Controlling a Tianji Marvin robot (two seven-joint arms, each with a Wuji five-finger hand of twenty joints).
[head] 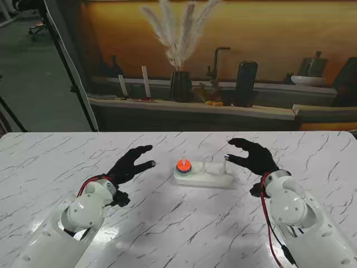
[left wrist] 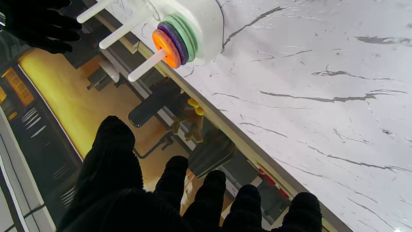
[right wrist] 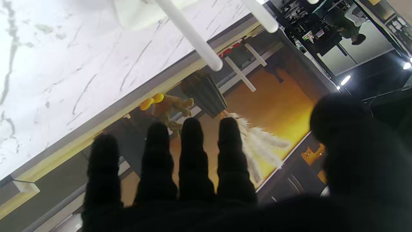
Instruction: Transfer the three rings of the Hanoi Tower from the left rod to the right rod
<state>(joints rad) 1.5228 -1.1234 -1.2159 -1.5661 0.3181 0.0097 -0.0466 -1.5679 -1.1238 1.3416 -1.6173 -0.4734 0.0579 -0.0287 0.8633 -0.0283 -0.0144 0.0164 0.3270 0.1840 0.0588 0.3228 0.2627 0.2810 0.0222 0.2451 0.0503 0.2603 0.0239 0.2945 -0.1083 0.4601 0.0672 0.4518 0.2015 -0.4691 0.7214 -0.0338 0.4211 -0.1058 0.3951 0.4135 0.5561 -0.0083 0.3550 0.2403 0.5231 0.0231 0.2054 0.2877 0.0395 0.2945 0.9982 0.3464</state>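
The white Hanoi base stands mid-table with three white rods. On its left rod sit three stacked rings: orange ring on top, purple ring under it, green ring at the bottom. The middle rod and right rod are bare. My left hand, in a black glove, hovers open just left of the rings, fingers spread, holding nothing. At the base's right end my right hand hangs open, curled fingers apart and holding nothing.
The marble table stretches wide around the base. Beyond its far edge runs a counter with a dark vase of pampas grass, a tap and bottles. A tripod leg stands at the far left.
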